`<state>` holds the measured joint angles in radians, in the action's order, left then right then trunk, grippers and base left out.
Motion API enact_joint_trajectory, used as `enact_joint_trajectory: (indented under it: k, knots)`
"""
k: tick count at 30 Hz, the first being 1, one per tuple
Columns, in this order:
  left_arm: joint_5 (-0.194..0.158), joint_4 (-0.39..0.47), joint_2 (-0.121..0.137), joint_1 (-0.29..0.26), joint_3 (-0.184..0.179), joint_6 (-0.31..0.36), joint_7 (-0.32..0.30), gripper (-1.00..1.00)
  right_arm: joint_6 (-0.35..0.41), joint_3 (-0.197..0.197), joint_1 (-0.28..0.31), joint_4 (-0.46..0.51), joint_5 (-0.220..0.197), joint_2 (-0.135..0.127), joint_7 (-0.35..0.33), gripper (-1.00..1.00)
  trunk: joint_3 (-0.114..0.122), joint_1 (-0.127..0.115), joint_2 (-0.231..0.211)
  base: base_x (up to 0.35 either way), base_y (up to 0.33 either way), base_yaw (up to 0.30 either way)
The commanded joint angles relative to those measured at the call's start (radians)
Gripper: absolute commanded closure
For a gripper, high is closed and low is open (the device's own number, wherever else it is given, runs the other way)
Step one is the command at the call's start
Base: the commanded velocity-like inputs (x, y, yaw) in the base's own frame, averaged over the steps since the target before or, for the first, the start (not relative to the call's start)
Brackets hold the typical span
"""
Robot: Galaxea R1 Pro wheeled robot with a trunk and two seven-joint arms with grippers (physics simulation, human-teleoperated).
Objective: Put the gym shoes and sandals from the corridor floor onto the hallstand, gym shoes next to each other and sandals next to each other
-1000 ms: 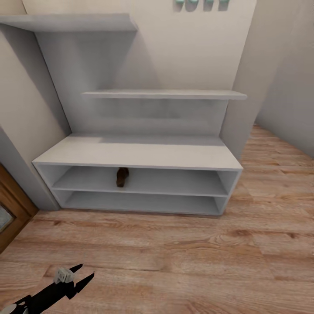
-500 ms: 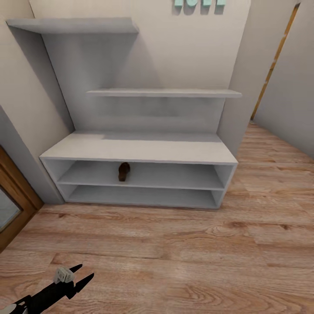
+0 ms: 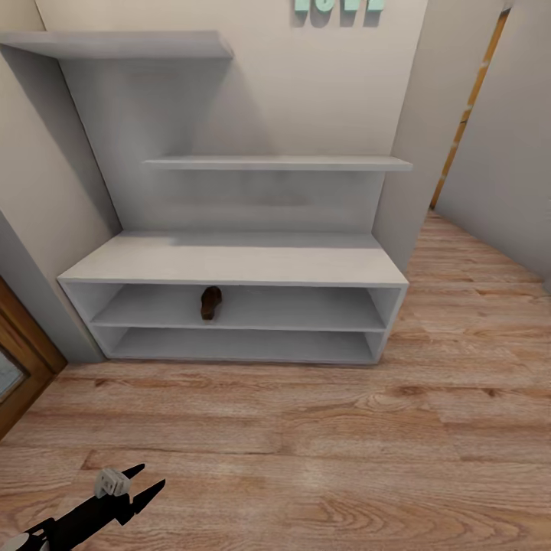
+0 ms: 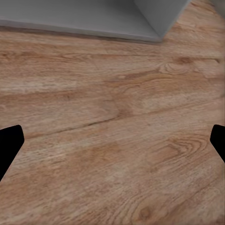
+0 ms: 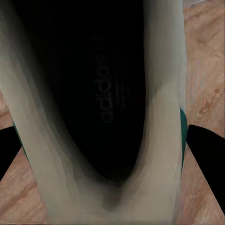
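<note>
The hallstand (image 3: 229, 264) stands against the wall ahead, pale grey, with a bench top over two open shelf levels. One brown sandal (image 3: 210, 303) lies on its upper open shelf, left of the middle. In the right wrist view a cream gym shoe (image 5: 157, 117) with a dark inside and a green side stripe sits between the fingers of my right gripper (image 5: 105, 150), which presses on both its sides above the corridor floor (image 5: 206, 70). My left gripper (image 3: 151, 474) hangs open and empty low over the floor (image 3: 306, 459), well short of the rack. It shows in the wrist view as my left gripper (image 4: 117, 140), fingers wide apart.
A wooden door frame (image 3: 23, 360) stands left of the rack. Right of the rack a wall corner (image 3: 405, 168) juts out, and the corridor runs on past it to another wooden frame (image 3: 467, 107). Teal letters (image 3: 337, 6) hang above the back panel.
The whole head view has shifted, so the camera moved: the rack now sits slightly further left and a doorway frame shows at right. Both grippers hold as before.
</note>
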<state>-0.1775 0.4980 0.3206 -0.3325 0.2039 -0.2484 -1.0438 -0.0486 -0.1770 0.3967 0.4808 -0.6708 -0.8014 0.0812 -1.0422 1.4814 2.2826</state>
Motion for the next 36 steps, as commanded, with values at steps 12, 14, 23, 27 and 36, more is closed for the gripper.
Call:
enact_joint_trajectory:
  k: [12,14,23,27,36]
  knots:
    - [-0.002,0.005,0.005,-0.001,0.0,-0.008,-0.011,-1.0,-0.002,0.301,0.001,0.132,0.13,0.373,0.003,1.0,-0.001,0.0,0.0,0.0,0.0,-0.002]
    - [-0.002,0.005,0.006,-0.001,0.0,-0.008,-0.011,-1.0,-0.003,0.361,0.001,0.143,0.132,0.403,0.004,1.0,-0.001,0.0,0.0,0.0,0.0,0.0]
    - [-0.001,0.001,0.006,-0.001,-0.001,-0.01,-0.011,-1.0,0.005,0.412,0.002,0.179,0.234,0.646,0.045,1.0,-0.001,0.0,0.0,0.0,0.0,0.0]
    - [-0.001,-0.002,0.006,0.0,-0.001,-0.013,-0.011,-1.0,0.007,0.415,0.002,0.212,0.346,0.718,0.119,1.0,-0.001,0.0,0.0,0.0,0.0,0.0]
    - [0.002,-0.001,0.007,0.009,-0.004,-0.019,-0.021,-1.0,0.137,0.416,0.025,0.253,0.41,0.807,0.193,1.0,-0.001,0.0,0.0,0.0,0.0,0.0]
